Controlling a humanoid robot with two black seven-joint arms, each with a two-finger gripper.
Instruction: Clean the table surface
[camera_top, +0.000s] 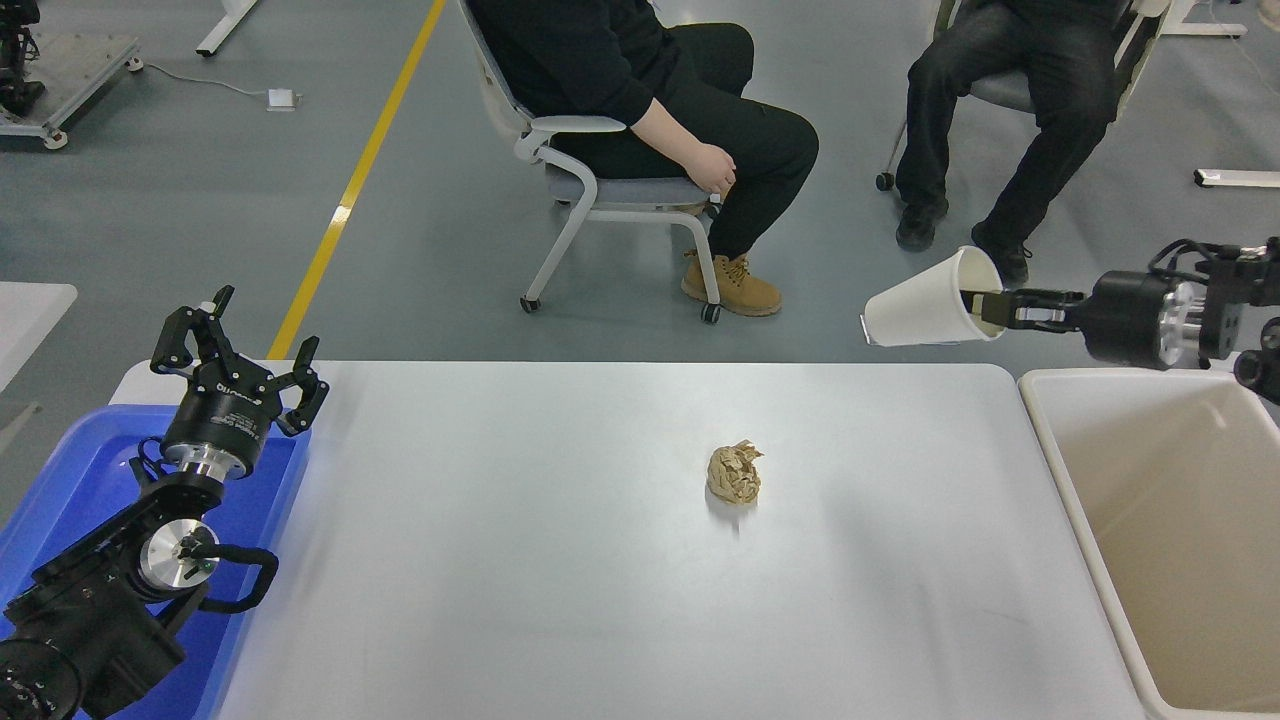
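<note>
the right claw (985, 308) is clamped on the rim of a white paper cup (925, 311), one finger inside the mouth and one outside, holding the cup on its side in the air with its base pointing away from the beige bin (1100, 520). cup and claw hang past the far edge of the white bench surface (520, 560), above the corner nearest the bin, touching neither bench nor bin. the right arm reaches in from the bin side.

the bench surface spreads wide between the blue tray (70, 470) and the beige bin. a crumpled brown paper ball (734, 473) lies on it, somewhat toward the bin from the bench's middle, well apart from the cup.

the left claw (245, 350) is parked over the blue tray's far corner, fingers spread apart, gripping nothing.

beyond the bench, two people (640, 90) sit on chairs.
</note>
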